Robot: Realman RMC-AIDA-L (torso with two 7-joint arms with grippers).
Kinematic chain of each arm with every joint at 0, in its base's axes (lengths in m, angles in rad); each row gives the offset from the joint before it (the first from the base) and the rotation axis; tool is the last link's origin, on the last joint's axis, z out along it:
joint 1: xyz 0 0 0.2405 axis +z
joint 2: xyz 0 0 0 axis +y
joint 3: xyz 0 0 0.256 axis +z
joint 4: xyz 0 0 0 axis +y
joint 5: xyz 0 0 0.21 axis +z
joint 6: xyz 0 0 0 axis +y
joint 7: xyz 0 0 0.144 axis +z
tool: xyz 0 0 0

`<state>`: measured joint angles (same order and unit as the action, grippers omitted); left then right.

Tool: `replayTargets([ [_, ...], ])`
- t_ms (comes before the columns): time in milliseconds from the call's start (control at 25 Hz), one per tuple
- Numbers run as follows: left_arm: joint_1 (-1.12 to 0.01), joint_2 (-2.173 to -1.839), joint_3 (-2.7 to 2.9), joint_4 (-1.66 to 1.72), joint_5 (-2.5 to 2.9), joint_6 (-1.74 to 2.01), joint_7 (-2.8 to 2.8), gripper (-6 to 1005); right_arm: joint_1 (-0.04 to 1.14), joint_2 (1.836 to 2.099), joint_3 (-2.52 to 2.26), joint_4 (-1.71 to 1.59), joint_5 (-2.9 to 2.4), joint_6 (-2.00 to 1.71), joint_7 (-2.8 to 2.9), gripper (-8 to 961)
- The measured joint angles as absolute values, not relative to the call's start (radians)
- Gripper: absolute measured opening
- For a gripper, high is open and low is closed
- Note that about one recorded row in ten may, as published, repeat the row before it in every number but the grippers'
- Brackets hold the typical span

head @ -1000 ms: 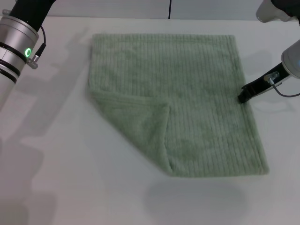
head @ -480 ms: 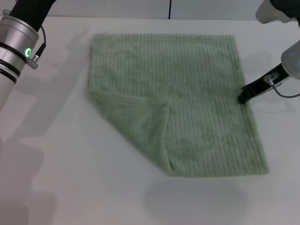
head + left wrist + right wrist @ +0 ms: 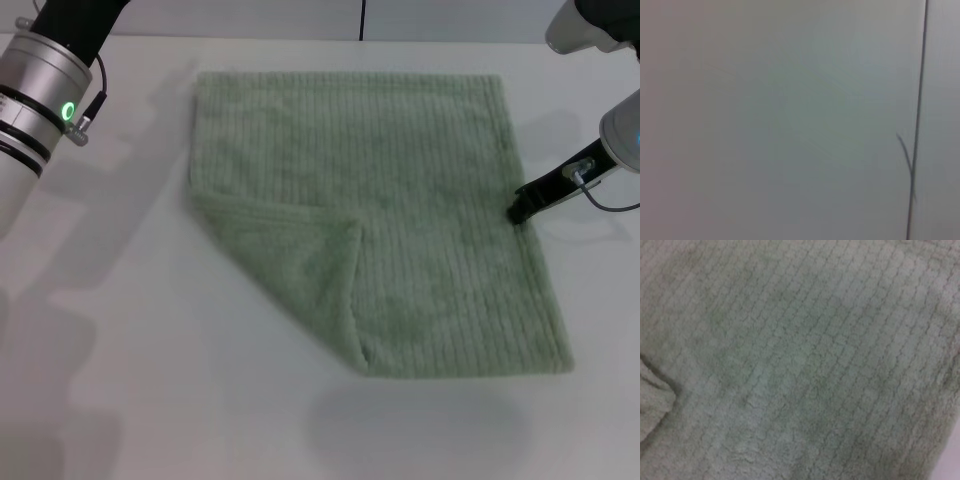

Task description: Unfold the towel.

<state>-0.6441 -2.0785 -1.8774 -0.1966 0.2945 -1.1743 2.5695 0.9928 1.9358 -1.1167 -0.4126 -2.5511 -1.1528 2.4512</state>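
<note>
The pale sage-green ribbed towel (image 3: 400, 200) lies flat on the white table (image 3: 120, 330) in the head view. Its near-left corner is folded over onto it as a triangular flap (image 3: 295, 265). My right gripper (image 3: 520, 208) is low at the towel's right edge, about halfway along it; whether it holds the hem does not show. The right wrist view is filled by the towel's ribbed cloth (image 3: 805, 360), with the folded flap's edge (image 3: 652, 400) at one side. My left arm (image 3: 40, 90) is raised at the far left, clear of the towel, its gripper out of frame.
The table has bare room to the left of and in front of the towel. A dark vertical seam (image 3: 361, 20) runs up the wall behind the table. The left wrist view shows only a plain pale surface with a dark line (image 3: 917, 120).
My left arm has shifted slightly to the right. The right gripper has stayed at the towel's right edge, and the towel has not moved.
</note>
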Motion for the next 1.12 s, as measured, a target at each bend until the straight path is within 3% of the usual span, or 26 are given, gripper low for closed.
replayTargets([
  [360, -0.618, -2.05, -1.689, -0.378, 0.329, -0.943, 2.368, 493, 0.996, 1.936, -1.117, -0.4, -2.551, -1.143, 2.451, -1],
  [800, -0.621, -1.959, -1.668, -0.6, 0.898, -0.841, 1.844, 488, 1.0, 1.936, -1.117, -0.399, -2.551, -1.142, 2.451, -2],
  [1120, -0.637, -1.928, -1.668, -0.691, 1.222, -0.847, 1.58, 485, 1.0, 1.936, -1.117, -0.399, -2.551, -1.143, 2.452, -2],
])
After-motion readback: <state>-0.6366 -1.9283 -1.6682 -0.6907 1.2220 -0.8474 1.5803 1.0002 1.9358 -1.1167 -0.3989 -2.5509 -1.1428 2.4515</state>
